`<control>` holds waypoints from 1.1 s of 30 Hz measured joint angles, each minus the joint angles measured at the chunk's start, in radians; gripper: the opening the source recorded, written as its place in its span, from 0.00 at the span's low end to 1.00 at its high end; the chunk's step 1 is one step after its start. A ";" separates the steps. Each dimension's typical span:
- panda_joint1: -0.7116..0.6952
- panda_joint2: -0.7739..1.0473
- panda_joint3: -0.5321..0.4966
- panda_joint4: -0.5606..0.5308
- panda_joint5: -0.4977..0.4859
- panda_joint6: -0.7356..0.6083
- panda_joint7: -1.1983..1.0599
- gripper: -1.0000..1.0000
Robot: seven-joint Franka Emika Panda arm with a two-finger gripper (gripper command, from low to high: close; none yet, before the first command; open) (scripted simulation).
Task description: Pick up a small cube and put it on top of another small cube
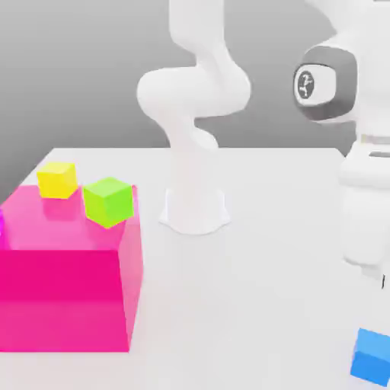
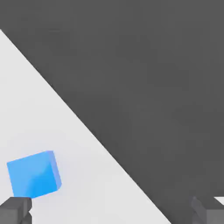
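A small bright blue cube (image 1: 372, 356) rests on the white table at the exterior view's lower right. It also appears in the hand view (image 2: 34, 174), lying flat beside one fingertip. My gripper (image 2: 111, 212) hangs above it, open, its two dark fingertips (image 2: 15, 210) standing far apart with nothing between them. In the exterior view the white hand (image 1: 367, 228) is just above and slightly left of the cube, not touching it.
A big pink block (image 1: 68, 282) stands at the exterior view's left with a yellow cube (image 1: 57, 180) and a lime-green cube (image 1: 108, 201) on top. The arm's base (image 1: 194, 209) sits mid-table. The table's edge (image 2: 87, 131) runs close to the blue cube.
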 joint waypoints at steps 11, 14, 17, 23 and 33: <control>0.086 0.348 -0.017 0.037 -0.103 0.175 -0.021 0.00; 0.086 0.348 -0.016 0.037 -0.103 0.174 -0.021 0.00; 0.085 0.343 -0.014 0.036 -0.102 0.171 -0.022 0.00; 0.020 0.157 -0.021 0.011 -0.040 0.014 -0.012 0.00; -0.231 -0.096 -0.285 0.018 -0.006 -0.228 0.285 0.00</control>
